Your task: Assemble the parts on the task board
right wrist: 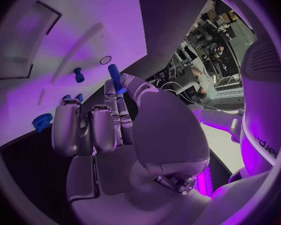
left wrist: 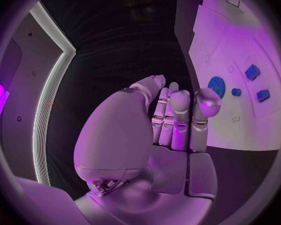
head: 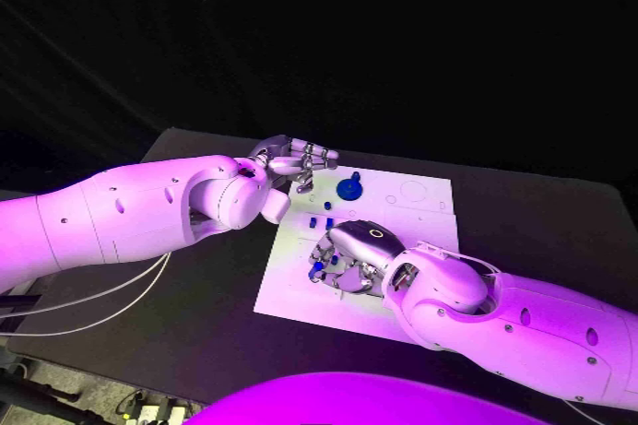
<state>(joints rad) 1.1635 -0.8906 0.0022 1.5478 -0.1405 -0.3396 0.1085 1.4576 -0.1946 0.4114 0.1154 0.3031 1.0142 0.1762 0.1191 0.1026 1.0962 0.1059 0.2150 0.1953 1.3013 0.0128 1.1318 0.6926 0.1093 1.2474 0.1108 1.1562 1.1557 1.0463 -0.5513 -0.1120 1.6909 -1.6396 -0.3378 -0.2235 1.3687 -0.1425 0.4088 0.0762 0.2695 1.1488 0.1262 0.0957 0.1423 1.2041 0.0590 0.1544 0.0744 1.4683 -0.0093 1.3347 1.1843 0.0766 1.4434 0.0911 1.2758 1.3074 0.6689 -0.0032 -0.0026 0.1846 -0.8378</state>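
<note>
From the head camera, the right hand (head: 352,254) works low over the near half of the white task board (head: 426,218) on the black counter (head: 559,213), small blue parts (head: 319,222) just beyond its fingers; the left hand (head: 286,158) hovers at the board's far left corner, near a blue gear (head: 349,187); at the left wrist, that hand (left wrist: 172,120) is released, fingers partly curled, holding nothing, two blue blocks (left wrist: 253,72) and a small peg loose on the board; at the right wrist, the right hand (right wrist: 100,125) pinches a blue pin (right wrist: 115,79) above the board, another blue peg (right wrist: 78,75) standing nearby; assembly looks barely begun, most parts unseated.
</note>
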